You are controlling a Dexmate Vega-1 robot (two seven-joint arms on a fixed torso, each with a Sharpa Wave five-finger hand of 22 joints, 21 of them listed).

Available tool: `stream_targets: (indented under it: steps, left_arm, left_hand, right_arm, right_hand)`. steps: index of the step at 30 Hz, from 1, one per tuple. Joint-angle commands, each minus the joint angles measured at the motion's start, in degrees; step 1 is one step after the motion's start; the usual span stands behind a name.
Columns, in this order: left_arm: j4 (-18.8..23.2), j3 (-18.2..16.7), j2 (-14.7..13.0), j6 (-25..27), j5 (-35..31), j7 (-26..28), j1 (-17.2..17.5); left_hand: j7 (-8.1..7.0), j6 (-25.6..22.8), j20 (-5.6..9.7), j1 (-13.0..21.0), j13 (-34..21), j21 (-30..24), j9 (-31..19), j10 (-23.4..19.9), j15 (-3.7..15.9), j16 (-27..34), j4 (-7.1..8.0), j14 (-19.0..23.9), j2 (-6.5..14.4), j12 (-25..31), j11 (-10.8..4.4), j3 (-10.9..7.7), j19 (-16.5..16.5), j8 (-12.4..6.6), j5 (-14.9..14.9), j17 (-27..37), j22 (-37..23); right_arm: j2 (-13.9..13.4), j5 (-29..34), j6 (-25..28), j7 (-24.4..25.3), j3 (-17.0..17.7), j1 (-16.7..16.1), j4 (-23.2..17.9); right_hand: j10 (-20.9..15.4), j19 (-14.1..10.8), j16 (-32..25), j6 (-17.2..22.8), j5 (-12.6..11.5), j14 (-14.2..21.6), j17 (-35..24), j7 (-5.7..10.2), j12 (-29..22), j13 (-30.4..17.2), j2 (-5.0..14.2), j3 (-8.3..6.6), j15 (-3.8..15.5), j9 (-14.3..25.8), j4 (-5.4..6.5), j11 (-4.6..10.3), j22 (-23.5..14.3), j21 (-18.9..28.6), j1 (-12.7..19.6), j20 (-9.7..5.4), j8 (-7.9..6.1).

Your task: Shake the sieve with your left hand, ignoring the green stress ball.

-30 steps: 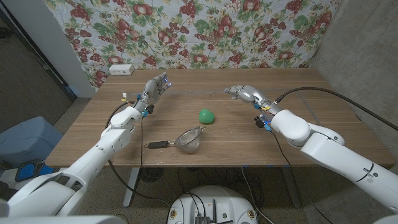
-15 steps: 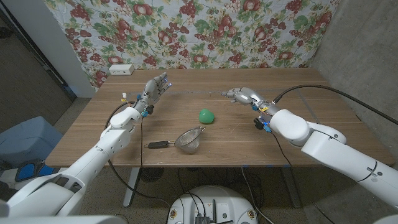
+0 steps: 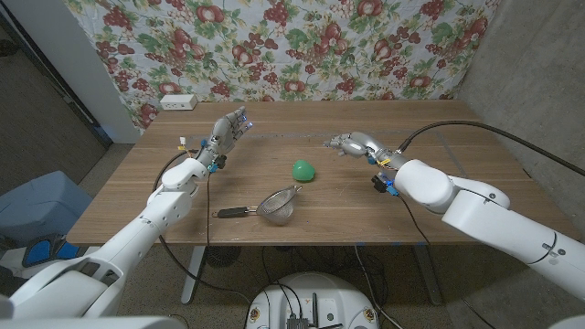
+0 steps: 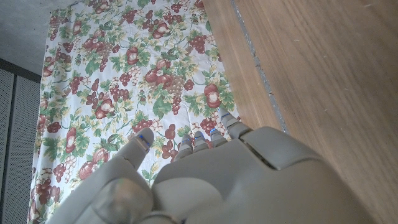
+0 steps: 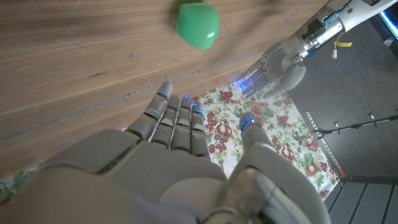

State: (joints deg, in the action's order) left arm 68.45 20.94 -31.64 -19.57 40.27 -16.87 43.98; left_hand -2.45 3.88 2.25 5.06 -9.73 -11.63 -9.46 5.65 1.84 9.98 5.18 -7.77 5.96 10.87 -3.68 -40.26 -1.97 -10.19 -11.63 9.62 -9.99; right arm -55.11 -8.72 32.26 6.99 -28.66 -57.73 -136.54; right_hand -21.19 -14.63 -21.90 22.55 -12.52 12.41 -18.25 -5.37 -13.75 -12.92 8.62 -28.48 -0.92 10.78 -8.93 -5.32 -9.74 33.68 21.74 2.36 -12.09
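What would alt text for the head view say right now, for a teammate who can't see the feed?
A metal sieve lies untouched near the front edge of a wooden table, black handle toward the robot's left, with a green stress ball just behind it. The open left hand and right hand are raised on either side, holding nothing.

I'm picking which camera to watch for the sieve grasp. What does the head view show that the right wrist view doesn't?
Head view alone: the sieve with its black handle, and a white box at the table's far corner. Right wrist view alone: a close look at the palm of the right hand. Both: the green stress ball, the left hand, the wooden table, the floral cloth.
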Motion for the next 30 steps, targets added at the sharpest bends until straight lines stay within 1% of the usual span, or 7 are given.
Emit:
stream_targets:
  steps: [1,4,13,21,25,30]
  left_arm:
    - [0.0,-0.1,0.1,-0.2,0.3,-0.2,0.3]
    - [-0.2,-0.1,0.2,-0.4,0.3,-0.4,0.2]
    - [-1.2,-0.2,0.4,-0.9,0.7,-1.2,0.1]
    - [-1.8,-0.3,0.5,-1.2,1.0,-1.7,0.0]
    - [-2.2,-0.4,0.6,-1.2,1.3,-2.1,-0.1]
    - [-2.6,-0.4,0.7,-1.5,1.3,-2.5,-0.3]
  left_hand:
    - [0.06,-0.1,3.28,-0.7,-0.3,-0.1,-0.3,-0.3,3.08,0.2,-0.43,0.1,3.7,0.1,0.08,-0.09,-0.5,-0.03,0.2,0.2,-0.2]
    - [0.03,-0.1,3.26,-0.7,-0.3,-0.1,-0.3,-0.3,3.10,0.2,-0.44,0.1,3.7,0.1,0.13,-0.11,-0.5,-0.02,0.2,0.2,-0.2]
    - [0.06,-0.1,3.21,-0.8,-0.3,-0.1,-0.3,-0.2,3.10,0.2,-0.53,0.1,3.7,0.1,-0.02,-0.18,-0.5,-0.03,0.2,0.2,-0.2]
    - [0.05,-0.1,3.10,-0.8,-0.3,-0.1,-0.3,-0.2,3.10,0.2,-0.60,0.1,3.7,0.1,0.03,-0.26,-0.5,-0.03,0.2,0.2,-0.2]
    - [0.09,-0.1,3.10,-0.9,-0.3,-0.1,-0.3,-0.2,3.09,0.2,-0.64,0.1,3.7,0.1,0.03,-0.29,-0.5,-0.04,0.2,0.2,-0.2]
    - [0.07,-0.1,3.08,-0.9,-0.3,-0.1,-0.3,-0.2,3.09,0.2,-0.67,0.1,3.7,0.1,0.09,-0.33,-0.5,-0.04,0.3,0.2,-0.2]
  right_arm:
    - [-0.8,1.1,5.9,-0.7,-2.9,2.4,-3.2]
    - [-0.8,1.8,7.6,-0.6,-3.8,3.0,-4.0]
    - [-0.6,3.3,11.3,-1.1,-6.5,5.3,-5.5]
    - [0.0,4.1,13.9,-2.6,-8.9,7.8,-5.9]
    - [0.2,4.7,15.5,-3.3,-10.3,9.2,-6.3]
    - [0.5,5.8,17.8,-4.2,-12.3,11.1,-6.9]
  right_hand:
    - [-0.5,-0.3,-0.5,0.8,-0.4,0.4,-0.1,0.04,-0.4,-0.2,0.39,-0.13,0.09,0.3,-0.33,0.18,-0.3,-0.1,0.7,-0.24,0.11]
    - [-0.7,-0.4,-0.5,0.9,-0.4,0.4,-0.2,0.06,-0.4,-0.2,0.41,-0.14,0.02,0.3,-0.33,0.02,-0.3,-0.1,0.8,-0.27,0.08]
    - [-1.1,-0.6,-0.8,1.2,-0.4,0.9,-0.2,0.09,-0.6,-0.3,0.34,-0.18,0.13,0.3,-0.42,0.25,-0.3,-0.3,1.2,-0.23,0.00]
    - [-1.5,-0.6,-1.0,1.9,-0.5,1.5,-0.3,0.20,-0.8,-0.5,0.09,-0.27,0.44,0.3,-0.71,0.53,-0.3,-0.5,1.8,-0.20,-0.18]
    - [-1.8,-0.6,-1.0,2.3,-0.5,1.7,-0.3,0.09,-0.9,-0.5,-0.06,-0.27,0.34,0.3,-0.79,0.41,-0.3,-0.6,2.0,-0.13,-0.31]
    - [-2.7,-0.9,-1.6,3.1,-0.5,2.9,-0.4,0.13,-1.3,-0.7,-0.26,-0.22,0.44,0.3,-0.83,0.53,-0.3,-0.7,2.4,0.16,-0.53]
